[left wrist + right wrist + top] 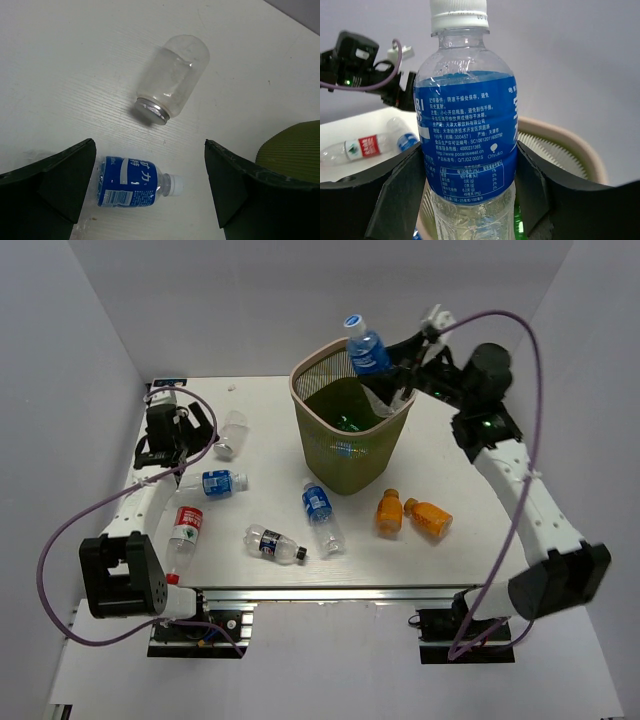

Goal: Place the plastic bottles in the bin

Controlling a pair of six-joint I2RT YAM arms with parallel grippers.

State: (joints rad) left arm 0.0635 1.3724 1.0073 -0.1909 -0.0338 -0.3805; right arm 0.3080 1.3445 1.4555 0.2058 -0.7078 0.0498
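My right gripper [392, 375] is shut on a clear blue-labelled bottle [366, 350] with a white cap, held upright over the far right rim of the olive-green mesh bin [352, 455]; the bottle fills the right wrist view [466, 130]. My left gripper [198, 438] is open and empty, hovering above a lying blue-labelled bottle [131, 182] and near an unlabelled clear bottle [172, 78]. On the table lie a red-labelled bottle [183, 532], two more blue-labelled bottles [321, 514] [273, 544] and two orange bottles [389, 511] [428, 518].
The bin's pale pink rim [300, 390] stands at the table's far centre; something green shows inside it. Grey walls enclose the table on three sides. The bin's ribbed green side [295, 147] shows at the right of the left wrist view.
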